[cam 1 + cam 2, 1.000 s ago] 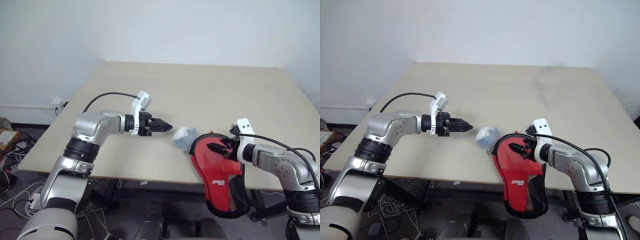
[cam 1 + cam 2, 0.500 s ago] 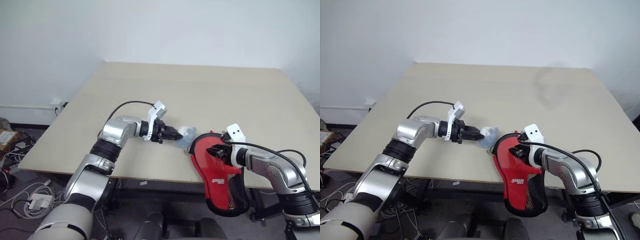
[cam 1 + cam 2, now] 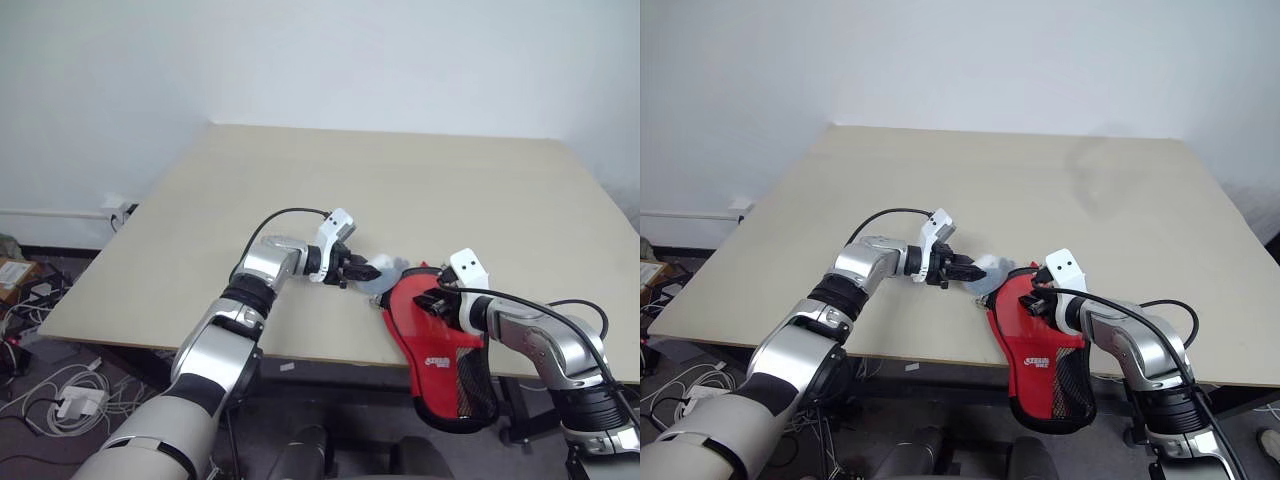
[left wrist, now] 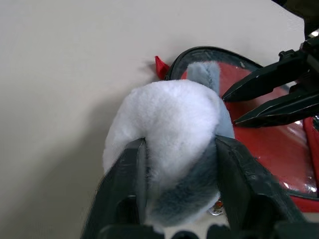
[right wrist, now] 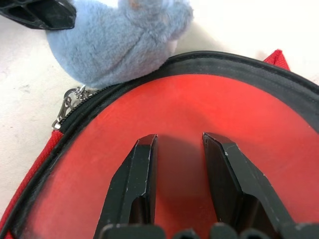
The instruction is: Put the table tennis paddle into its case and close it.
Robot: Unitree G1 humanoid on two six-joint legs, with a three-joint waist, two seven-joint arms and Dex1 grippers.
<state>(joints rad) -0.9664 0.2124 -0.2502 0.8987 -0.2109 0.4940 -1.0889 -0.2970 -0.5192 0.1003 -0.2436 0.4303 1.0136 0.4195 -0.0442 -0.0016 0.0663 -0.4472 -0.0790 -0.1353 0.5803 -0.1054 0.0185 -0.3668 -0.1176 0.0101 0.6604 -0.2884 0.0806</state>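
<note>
Right gripper [image 5: 177,149] presses on the red face of the case [image 3: 432,330], fingers slightly parted and nothing clamped between them. The case lies at the near edge of the counter [image 3: 400,180], its mesh end [image 3: 472,395] hanging past that edge. Whether the table tennis paddle is already inside cannot be told.

Just beyond the case, the left gripper [image 4: 179,149] is closed on a small blue-and-white plush toy [image 4: 169,134] that touches the case rim.

Step in hand, as judged: zip the case shut by the toy on its zipper pull. Keep hold of it and draw it along the rim until the zipper is shut. Keep the right gripper bearing down so the overhanging case does not slide off.

The right wrist view shows the zipper pull [image 5: 65,107] beside the toy. The left wrist view shows the toy squeezed between both fingers.
</note>
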